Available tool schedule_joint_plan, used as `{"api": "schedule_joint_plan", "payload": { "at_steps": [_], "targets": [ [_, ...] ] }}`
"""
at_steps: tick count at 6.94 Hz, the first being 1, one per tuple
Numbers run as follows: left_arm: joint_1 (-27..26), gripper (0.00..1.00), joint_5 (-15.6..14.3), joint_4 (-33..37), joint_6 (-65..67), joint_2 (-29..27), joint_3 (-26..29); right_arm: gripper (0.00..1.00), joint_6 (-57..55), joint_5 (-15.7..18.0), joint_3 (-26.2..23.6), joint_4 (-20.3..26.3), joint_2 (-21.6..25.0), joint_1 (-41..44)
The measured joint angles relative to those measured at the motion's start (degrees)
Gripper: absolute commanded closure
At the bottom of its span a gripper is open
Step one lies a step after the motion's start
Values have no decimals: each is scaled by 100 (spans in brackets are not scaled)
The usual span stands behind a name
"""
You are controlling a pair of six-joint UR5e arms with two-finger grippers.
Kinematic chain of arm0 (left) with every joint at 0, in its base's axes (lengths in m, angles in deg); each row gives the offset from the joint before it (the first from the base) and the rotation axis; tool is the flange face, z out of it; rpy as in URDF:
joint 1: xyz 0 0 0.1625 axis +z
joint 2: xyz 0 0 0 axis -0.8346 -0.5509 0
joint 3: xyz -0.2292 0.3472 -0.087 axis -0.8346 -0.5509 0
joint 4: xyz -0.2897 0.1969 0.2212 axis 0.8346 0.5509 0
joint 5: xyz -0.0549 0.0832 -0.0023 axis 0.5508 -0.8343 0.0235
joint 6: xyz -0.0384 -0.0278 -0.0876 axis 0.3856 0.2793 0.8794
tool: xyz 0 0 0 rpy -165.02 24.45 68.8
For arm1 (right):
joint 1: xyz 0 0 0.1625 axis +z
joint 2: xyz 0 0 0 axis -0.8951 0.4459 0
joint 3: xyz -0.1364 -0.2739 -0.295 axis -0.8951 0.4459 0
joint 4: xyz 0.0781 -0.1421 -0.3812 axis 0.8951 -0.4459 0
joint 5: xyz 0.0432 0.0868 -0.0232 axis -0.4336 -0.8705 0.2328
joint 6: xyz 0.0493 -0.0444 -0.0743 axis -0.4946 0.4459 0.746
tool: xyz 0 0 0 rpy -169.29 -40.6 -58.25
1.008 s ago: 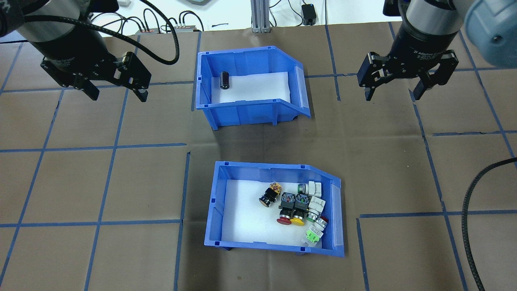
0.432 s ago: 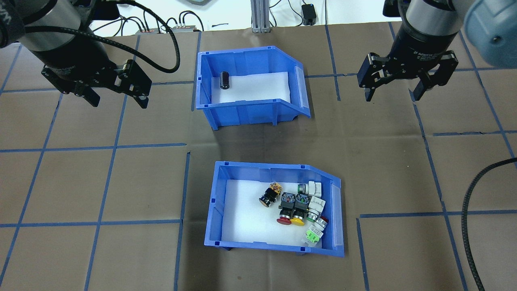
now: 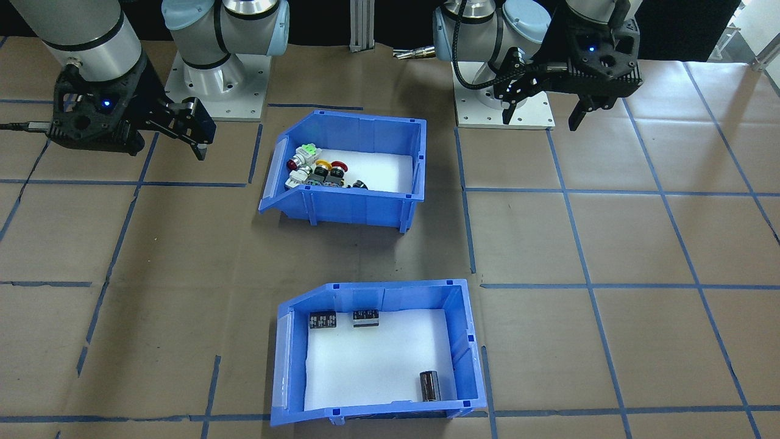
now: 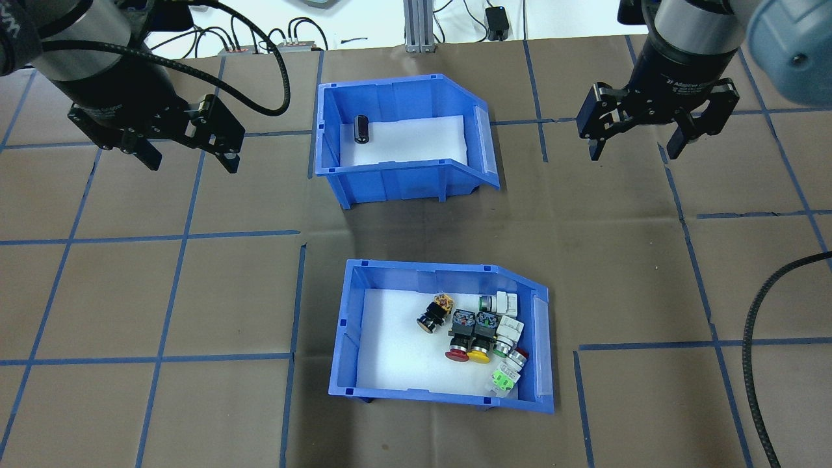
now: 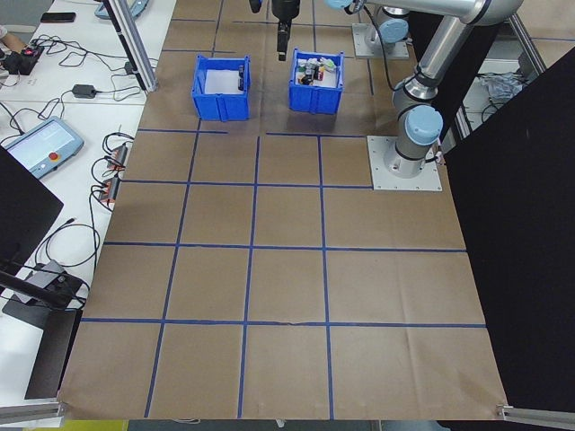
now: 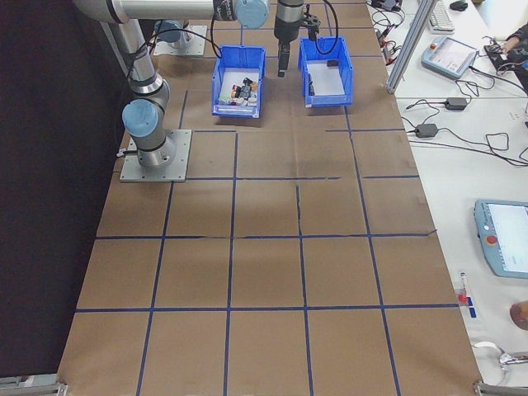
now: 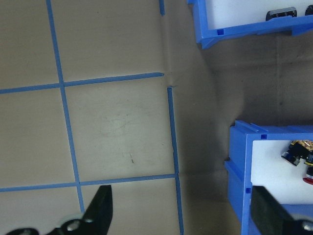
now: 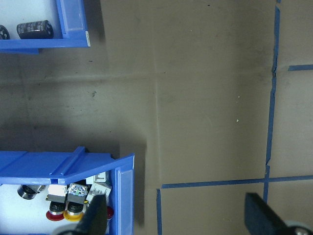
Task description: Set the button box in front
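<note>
Table [image 4: 130,292] covered in brown paper with blue tape lines carries two blue bins, one behind the other in the overhead view. The button box [image 4: 351,338] is the nearer bin, closest to the robot base. Its long axis runs left to right, and its sloped cut-away side points toward the robot's right. Its white floor holds a cluster of push buttons [image 4: 481,328] gathered toward the cut-away end: red, yellow, green, black and white units, lying close together.

The second bin [image 4: 396,182] sits beyond the button box, well apart from it, with the same orientation. The front-facing view shows three dark cylinders [image 3: 430,385] on its white floor, two by one wall and one in the opposite corner.

The left gripper [image 4: 188,156] hangs to the left of the second bin, jaws spread, holding nothing. The right gripper [image 4: 634,146] hangs to the right of that bin, jaws likewise spread and empty.
</note>
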Motion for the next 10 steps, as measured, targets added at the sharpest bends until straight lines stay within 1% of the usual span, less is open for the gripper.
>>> {"api": "schedule_joint_plan", "payload": {
  "at_steps": [2, 3, 4, 5, 6, 7, 8, 10],
  "targets": [
    [0, 0, -22, -33, 6, -44, -21, 0, 583, -88, 146, -10, -88, -5],
    [0, 0, -4, -43, 17, -54, -35, 0, 917, -108, 335, -29, -249, -14],
    [0, 0, 4, -35, 64, -57, -47, 0, 1165, -121, 621, -65, -523, -16],
    [-2, 0, 2, -4, 365, -25, -93, 0, 1631, -126, 1022, -95, -894, -12],
    [-13, 0, -4, 19, 1074, 94, -233, 0, 2326, -128, 1510, -98, -1287, -2],
    [-26, 0, 12, 18, 2117, 316, -518, 0, 3118, -133, 1981, -85, -1628, 35],
    [-34, 0, 29, 4, 3265, 607, -898, 0, 3932, -136, 2329, -85, -1881, 146],
    [-64, 2, 76, -16, 5381, 1314, -1730, 0, 5145, -132, 2707, -177, -2244, 574]
  ]
}}
